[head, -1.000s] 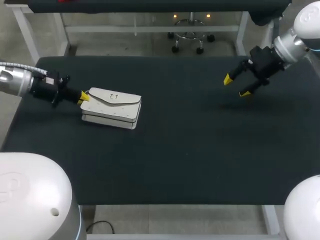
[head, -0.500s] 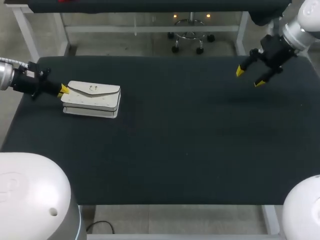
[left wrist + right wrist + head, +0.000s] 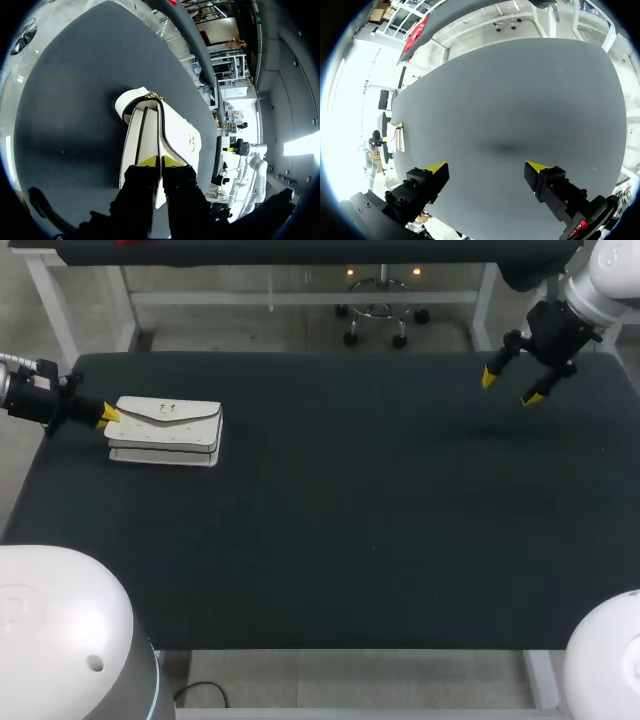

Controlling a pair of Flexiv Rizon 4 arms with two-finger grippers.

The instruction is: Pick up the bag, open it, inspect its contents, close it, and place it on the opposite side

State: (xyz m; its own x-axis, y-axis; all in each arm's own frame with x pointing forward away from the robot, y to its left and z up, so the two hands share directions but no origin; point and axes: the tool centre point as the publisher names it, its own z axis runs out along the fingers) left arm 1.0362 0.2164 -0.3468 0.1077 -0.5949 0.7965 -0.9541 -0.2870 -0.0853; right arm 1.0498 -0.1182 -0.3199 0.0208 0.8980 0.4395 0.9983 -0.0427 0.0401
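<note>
A wide table [image 3: 380, 540] with a dark matte top

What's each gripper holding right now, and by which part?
The left gripper is shut on the white flap handbag, pinching a panel at its near end. The right gripper is open, holding nothing.

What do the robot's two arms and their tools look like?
Each tool, the left tool and the right tool, has a black blocky body and two black fingers with bright yellow wedge tips. The right arm has a rounded white and silver link. The left arm is black near the tool, with a pale cable.
</note>
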